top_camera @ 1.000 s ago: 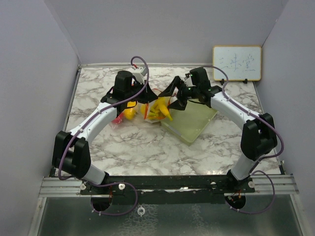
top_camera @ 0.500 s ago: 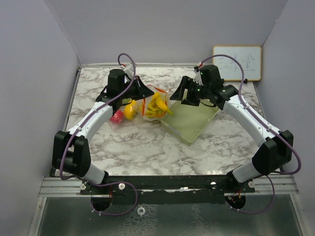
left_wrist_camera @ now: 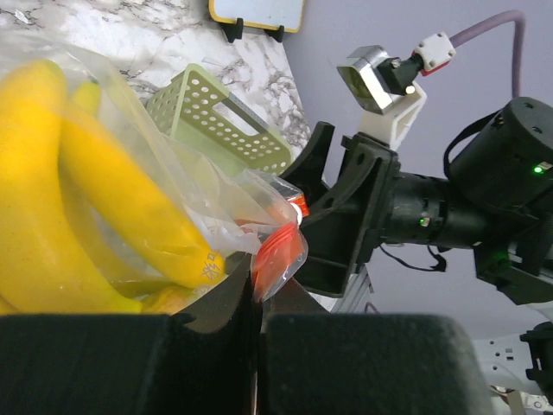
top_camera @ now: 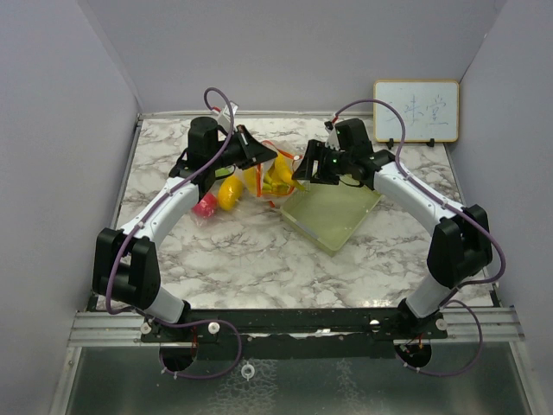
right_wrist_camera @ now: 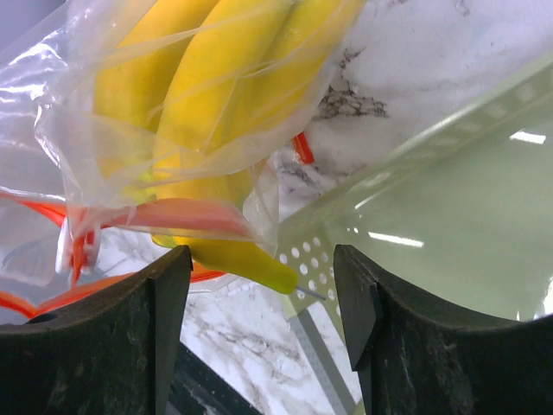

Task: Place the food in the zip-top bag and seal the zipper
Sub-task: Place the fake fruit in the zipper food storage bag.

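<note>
**Zip-top bag** [top_camera: 273, 173], upper centre of the overhead view, is hoisted by its orange zipper strip in the clenched left gripper [left_wrist_camera: 257, 298], presumably to present the mouth. The right gripper [right_wrist_camera: 262, 270] has its jaws apart, straddling a banana tip that sticks out of the bag's mouth. Inside are at least three bananas [right_wrist_camera: 216, 78]. Left of it lie one yellow fruit [top_camera: 229, 194] and one red-pink fruit [top_camera: 205, 207]. Right: one mesh tray [top_camera: 339, 218].

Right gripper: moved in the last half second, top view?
Yes. The right gripper shifted left, away from the whiteboard and toward the zip-top bag.
</note>
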